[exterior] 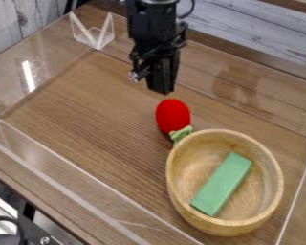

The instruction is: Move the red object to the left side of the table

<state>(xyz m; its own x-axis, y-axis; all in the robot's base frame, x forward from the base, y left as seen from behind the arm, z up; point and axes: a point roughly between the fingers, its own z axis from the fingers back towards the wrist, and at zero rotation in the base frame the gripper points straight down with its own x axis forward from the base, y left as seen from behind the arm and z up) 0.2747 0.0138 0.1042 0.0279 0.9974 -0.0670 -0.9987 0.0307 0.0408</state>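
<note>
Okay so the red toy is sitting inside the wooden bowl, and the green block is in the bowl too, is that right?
Not quite: the camera view shows the red toy outside the wooden bowl, on the tabletop. The green block is in the bowl.

My black arm comes in from the top of the picture. It hangs down over the tabletop (pixel 85 120). My pincer (pixel 160 84) points down at the low end of my arm. It has nothing in its grip. Its two dark fingers (pixel 139 69) are spread apart, with a gap between the tips.
</note>
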